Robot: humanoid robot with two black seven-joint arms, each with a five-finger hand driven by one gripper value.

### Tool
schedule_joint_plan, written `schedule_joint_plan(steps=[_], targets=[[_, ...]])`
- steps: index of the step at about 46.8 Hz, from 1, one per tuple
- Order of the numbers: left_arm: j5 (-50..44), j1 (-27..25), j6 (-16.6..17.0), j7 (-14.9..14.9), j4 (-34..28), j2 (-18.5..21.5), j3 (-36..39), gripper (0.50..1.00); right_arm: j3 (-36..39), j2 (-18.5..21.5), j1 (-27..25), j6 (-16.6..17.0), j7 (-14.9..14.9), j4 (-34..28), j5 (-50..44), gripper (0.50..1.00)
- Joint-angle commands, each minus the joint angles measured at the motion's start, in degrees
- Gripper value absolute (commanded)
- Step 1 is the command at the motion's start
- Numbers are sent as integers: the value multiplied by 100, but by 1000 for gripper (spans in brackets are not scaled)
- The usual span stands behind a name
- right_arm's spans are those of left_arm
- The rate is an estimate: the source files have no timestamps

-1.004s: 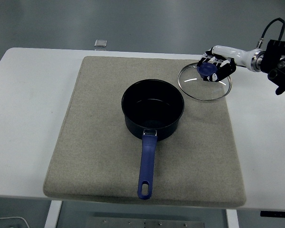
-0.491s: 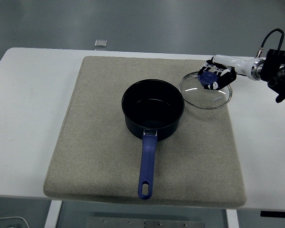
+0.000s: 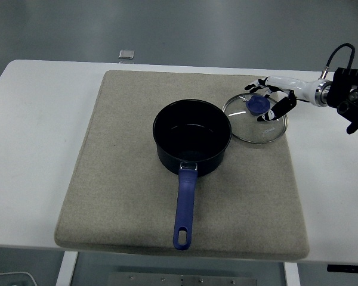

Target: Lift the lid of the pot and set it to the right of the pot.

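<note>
A dark blue pot [image 3: 192, 137] with a long blue handle [image 3: 184, 207] stands open in the middle of the grey mat [image 3: 125, 196]. The glass lid [image 3: 255, 119] with its blue knob [image 3: 256, 105] lies flat on the mat just to the right of the pot, almost touching its rim. My right hand [image 3: 268, 101] hovers over the lid's far right part, fingers spread around the knob and not gripping it. My left arm is out of view.
The mat covers most of the white table [image 3: 36, 149]. A small grey square object [image 3: 126, 55] lies at the table's far edge. My right forearm [image 3: 346, 95] reaches in from the right edge over bare table.
The lid has come down flat onto the mat and sits slightly further left. My right hand's fingers have opened off the knob.
</note>
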Motion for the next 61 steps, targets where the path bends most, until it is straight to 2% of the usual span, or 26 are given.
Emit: schedule_joint_plan(steps=[1,7,12,21,44,61], targets=[[0,2,0,0,0,0,-9,1000,142,-18,29,36,2,71,242,907],[0,2,0,0,0,0,-9,1000,300,-193,204,422,-7,71,576,907],[0,2,0,0,0,0,0,1000,475,-255,407,510,2,71,769,905],[0,2,0,0,0,0,0,1000,915,-237,380,528,-7,80,1797,905],[0,2,0,0,0,0,0,1000,924,-132,-41,449,-78,62,4873,905],[0,2,0,0,0,0,-9,1000,924,-9,-419,440,-78,45,6438,905]])
